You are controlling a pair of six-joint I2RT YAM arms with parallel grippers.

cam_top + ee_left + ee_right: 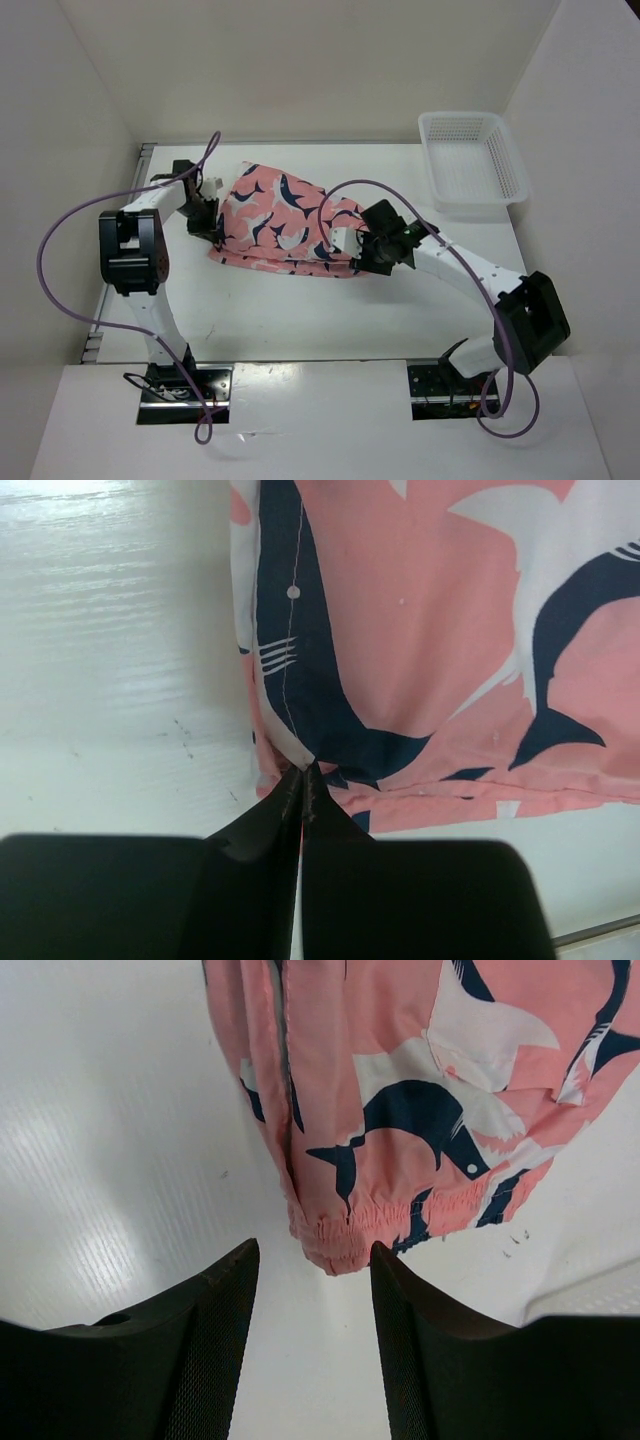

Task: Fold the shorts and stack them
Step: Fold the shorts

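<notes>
The shorts [280,215] lie on the counter [300,310], long axis roughly toward the basket [505,165]. Your left gripper [303,772] pinches the near corner of the left hem; your right gripper [312,1252], released, faces the basket-side waistband corner.

The left arm [150,305] and right arm [470,265] are built of white links joined by blocky black joint housings. Each stands on a dark base plate [185,385] at the near edge of the table [300,320]. A purple cable [45,255] loops along each arm, beyond that edge. The left fingers [400,890] and right fingers [210,1340] are matte black wedges, and the right pair is finely mesh-textured.
</notes>
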